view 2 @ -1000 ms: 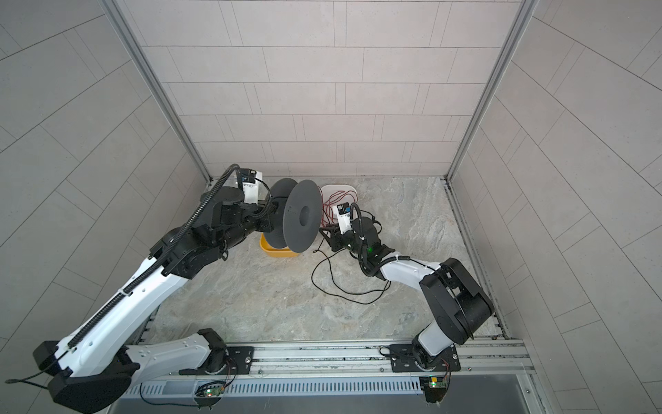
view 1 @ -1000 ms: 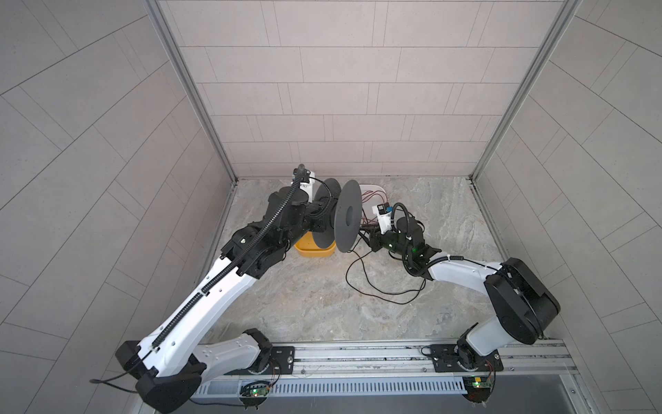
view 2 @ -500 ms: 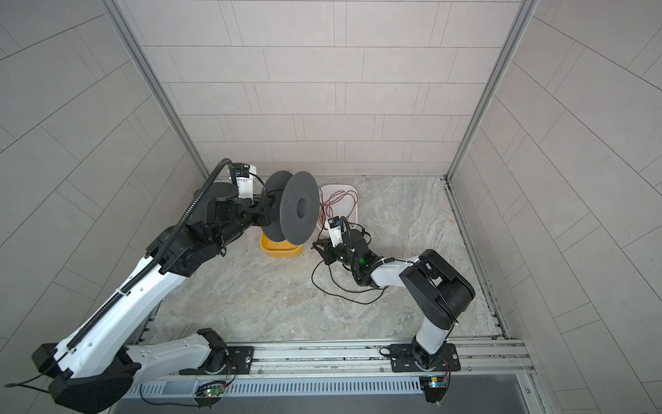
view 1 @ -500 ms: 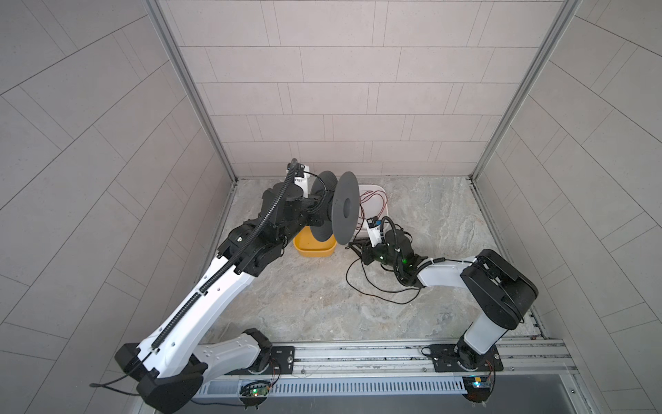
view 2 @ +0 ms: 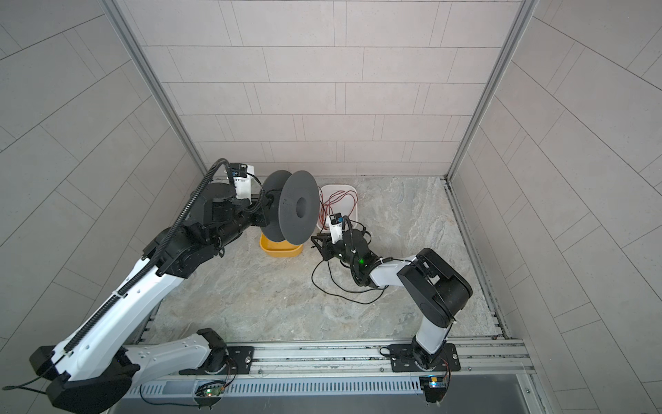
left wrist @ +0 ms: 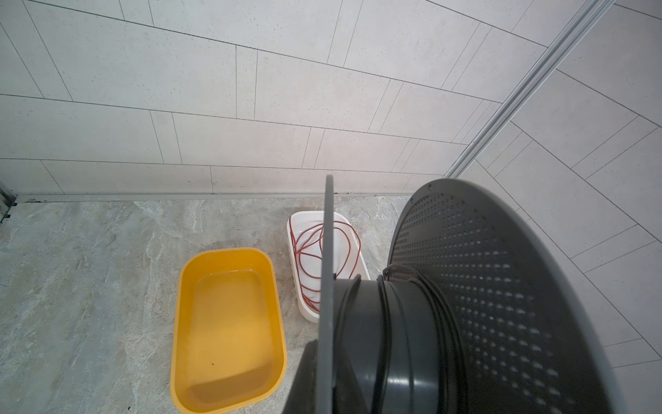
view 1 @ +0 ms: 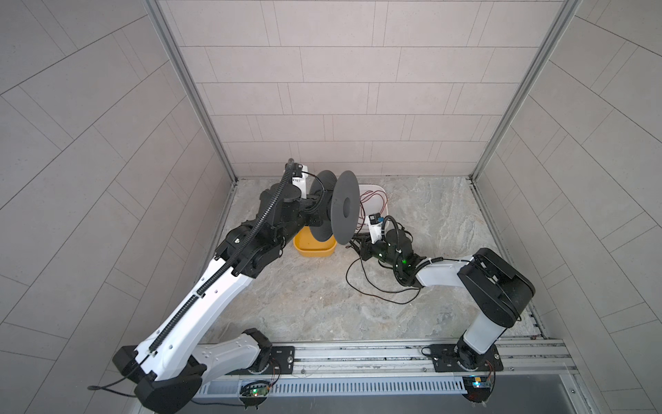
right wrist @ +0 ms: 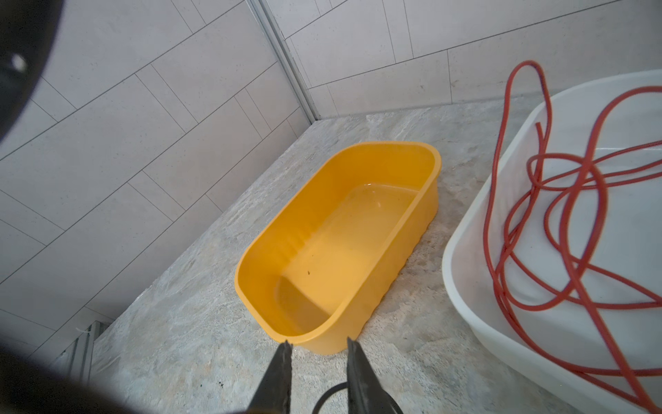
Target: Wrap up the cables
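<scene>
grey marbled slab (view 1: 304, 308) | on it: yellow tub (view 1: 315, 250), white tub (view 1: 379, 190), black cable (view 1: 346, 277)

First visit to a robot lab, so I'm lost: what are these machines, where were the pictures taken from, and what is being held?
Two robot arms on a rail: the left arm and the right arm. Two pictures look down from overhead; two come from cameras on the wrists. The left arm's jaws hold a grey spool in the air, with thin black cable partly wound on it. More cable lies looped on the surface by the right arm, whose jaws stand slightly apart. Nearby sit an empty yellow tub and a white tub holding red wire.
</scene>
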You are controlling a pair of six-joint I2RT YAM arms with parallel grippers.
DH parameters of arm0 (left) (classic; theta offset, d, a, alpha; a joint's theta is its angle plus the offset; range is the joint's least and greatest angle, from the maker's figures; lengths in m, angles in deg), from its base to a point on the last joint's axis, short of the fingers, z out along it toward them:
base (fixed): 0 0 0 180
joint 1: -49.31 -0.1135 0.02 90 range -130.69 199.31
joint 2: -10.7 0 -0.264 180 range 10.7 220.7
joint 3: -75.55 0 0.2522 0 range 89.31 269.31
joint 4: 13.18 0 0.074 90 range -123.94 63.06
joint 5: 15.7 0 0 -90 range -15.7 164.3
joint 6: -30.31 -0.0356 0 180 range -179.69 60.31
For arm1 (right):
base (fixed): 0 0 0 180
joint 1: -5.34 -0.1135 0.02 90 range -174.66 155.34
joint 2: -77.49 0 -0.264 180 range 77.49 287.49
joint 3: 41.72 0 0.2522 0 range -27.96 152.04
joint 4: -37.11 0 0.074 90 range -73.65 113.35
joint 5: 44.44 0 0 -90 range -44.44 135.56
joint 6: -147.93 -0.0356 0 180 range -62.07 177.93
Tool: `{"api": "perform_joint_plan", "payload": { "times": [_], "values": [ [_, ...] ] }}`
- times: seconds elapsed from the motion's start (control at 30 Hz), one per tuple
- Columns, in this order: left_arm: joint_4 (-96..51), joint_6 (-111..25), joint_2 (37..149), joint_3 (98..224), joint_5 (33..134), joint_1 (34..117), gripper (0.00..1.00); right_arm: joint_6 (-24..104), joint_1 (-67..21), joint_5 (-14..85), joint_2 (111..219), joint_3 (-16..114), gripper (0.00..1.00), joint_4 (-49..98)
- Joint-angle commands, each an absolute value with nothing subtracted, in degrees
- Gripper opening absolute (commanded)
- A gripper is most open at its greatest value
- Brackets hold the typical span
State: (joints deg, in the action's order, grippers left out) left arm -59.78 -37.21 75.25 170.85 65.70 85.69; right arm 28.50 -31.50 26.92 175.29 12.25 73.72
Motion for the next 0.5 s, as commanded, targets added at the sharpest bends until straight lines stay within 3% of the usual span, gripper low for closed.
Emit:
{"api": "perform_joint_plan", "payload": {
  "times": [0.0, 0.1, 0.47],
  "values": [
    [-55.33, -36.44, 73.63, 173.25, 65.26, 85.28, 0.00, 27.34, -31.91, 27.65, 176.46, 12.96, 0.13, 76.00],
    [-54.57, -36.32, 73.45, 172.75, 64.39, 85.20, 0.00, 27.01, -32.01, 28.14, 176.25, 11.68, 0.00, 76.79],
    [-50.79, -31.68, 72.82, 168.48, 53.39, 84.82, 0.00, 31.51, -35.23, 32.19, 170.51, 7.82, 0.00, 69.24]
  ]
}}
